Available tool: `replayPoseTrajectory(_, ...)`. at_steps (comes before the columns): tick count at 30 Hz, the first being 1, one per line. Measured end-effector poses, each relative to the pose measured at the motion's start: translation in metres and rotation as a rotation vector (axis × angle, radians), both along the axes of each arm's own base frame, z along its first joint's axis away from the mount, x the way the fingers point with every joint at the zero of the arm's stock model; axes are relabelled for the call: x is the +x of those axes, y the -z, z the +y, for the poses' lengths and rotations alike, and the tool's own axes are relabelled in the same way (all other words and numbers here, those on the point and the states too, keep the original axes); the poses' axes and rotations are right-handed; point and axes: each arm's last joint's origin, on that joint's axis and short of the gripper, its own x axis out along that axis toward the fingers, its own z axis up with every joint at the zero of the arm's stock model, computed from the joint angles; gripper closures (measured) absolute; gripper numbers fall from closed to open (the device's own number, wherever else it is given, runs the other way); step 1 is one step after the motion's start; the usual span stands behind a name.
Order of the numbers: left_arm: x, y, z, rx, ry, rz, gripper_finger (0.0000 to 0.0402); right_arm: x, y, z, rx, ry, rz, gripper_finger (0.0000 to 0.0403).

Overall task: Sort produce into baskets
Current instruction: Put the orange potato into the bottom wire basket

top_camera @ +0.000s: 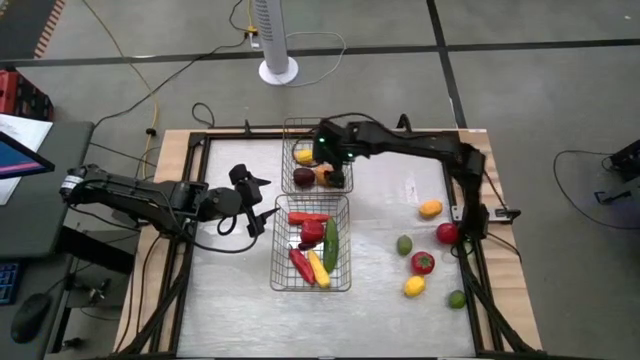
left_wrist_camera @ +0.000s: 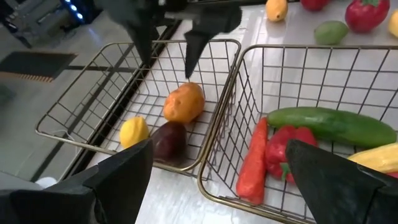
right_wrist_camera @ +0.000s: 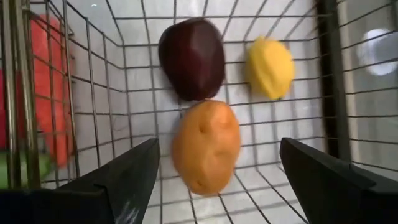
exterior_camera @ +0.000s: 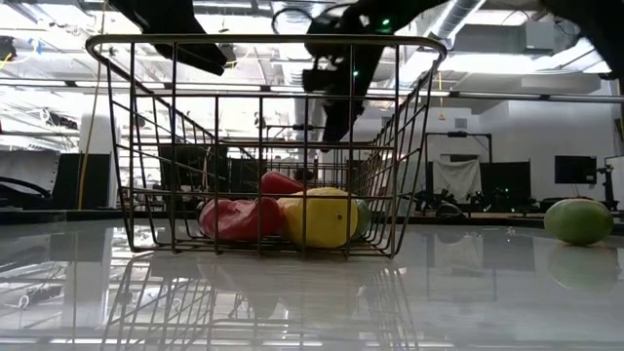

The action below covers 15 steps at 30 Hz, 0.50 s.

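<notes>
Hanging over the far basket (top_camera: 317, 152), the right gripper (top_camera: 335, 160) points down with its fingers (right_wrist_camera: 124, 180) spread open and empty; just below them in that basket lie a potato (right_wrist_camera: 206, 147), a plum (right_wrist_camera: 192, 57) touching it, and a lemon (right_wrist_camera: 269, 67) beside the plum. The near basket (top_camera: 311, 243) sits just in front of the far one, their rims close, and holds a cucumber (top_camera: 331, 245), red peppers (top_camera: 312, 228), a yellow piece (top_camera: 318, 268) and a long red piece (top_camera: 300, 264). The left gripper (top_camera: 262, 205) waits off the near basket's left side, above the bench (top_camera: 230, 300), its fingers (left_wrist_camera: 121, 177) also wide open with nothing between them. Loose produce is scattered on the bench well to the right of the baskets: an orange fruit, a lime (top_camera: 404, 244), a tomato (top_camera: 447, 234) beside the right arm's base, a second tomato (top_camera: 423, 263), a lemon (top_camera: 414, 286) and another lime (top_camera: 456, 298)
</notes>
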Motion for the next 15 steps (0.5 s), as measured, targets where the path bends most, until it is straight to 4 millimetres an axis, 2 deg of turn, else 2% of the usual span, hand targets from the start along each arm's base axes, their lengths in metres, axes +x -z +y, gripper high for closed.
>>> replayPoseTrajectory(4, 0.000, 0.000, 0.000, 0.008, 0.005, 0.006, 0.0050, 0.013, 0.007, -0.011, 0.056, 0.005, 0.002, 0.0045)
replayPoseTrajectory(9, -0.002, 0.002, 0.000, 0.005, 0.001, 0.031, 0.0050, 0.025, 0.026, -0.014, 0.064, -0.013, 0.040, 0.0045)
replayPoseTrajectory(15, -0.003, 0.003, 0.000, -0.005, -0.007, 0.040, 0.0050, 0.029, 0.046, -0.018, 0.085, -0.009, 0.089, 0.0045)
